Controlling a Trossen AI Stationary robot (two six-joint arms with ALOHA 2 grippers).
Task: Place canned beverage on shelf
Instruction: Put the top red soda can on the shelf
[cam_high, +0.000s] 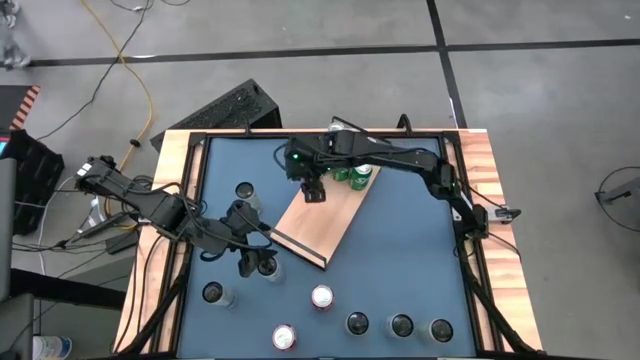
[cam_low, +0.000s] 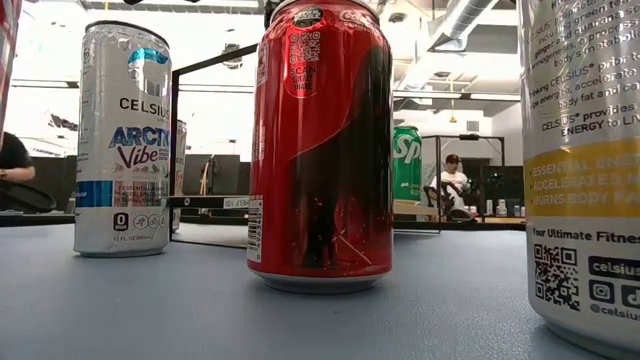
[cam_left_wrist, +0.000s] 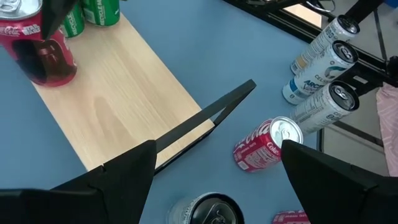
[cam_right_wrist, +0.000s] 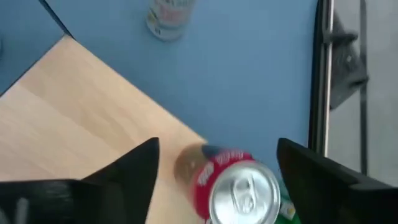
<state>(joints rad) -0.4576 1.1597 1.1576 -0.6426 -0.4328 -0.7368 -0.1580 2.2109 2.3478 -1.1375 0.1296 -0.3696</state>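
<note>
The shelf (cam_high: 325, 225) is a light-wood board with a dark lip, held a little above the blue table. A red can (cam_right_wrist: 239, 190) stands upright on its far end, beside two green cans (cam_high: 352, 176). My right gripper (cam_right_wrist: 217, 168) hovers open just above the red can, one finger on either side of its top and neither touching it. In the high view this gripper (cam_high: 314, 190) hides the can. My left gripper (cam_left_wrist: 217, 168) waits open off the shelf's left near corner, above a silver can (cam_left_wrist: 205, 210) that stands on the table.
Several cans stand on the blue table: one at the far left (cam_high: 245, 191), one at the near left (cam_high: 214, 293), red ones (cam_high: 322, 297) (cam_high: 284, 337), and a row along the near edge (cam_high: 401, 325). A black frame (cam_high: 195, 200) rims the table.
</note>
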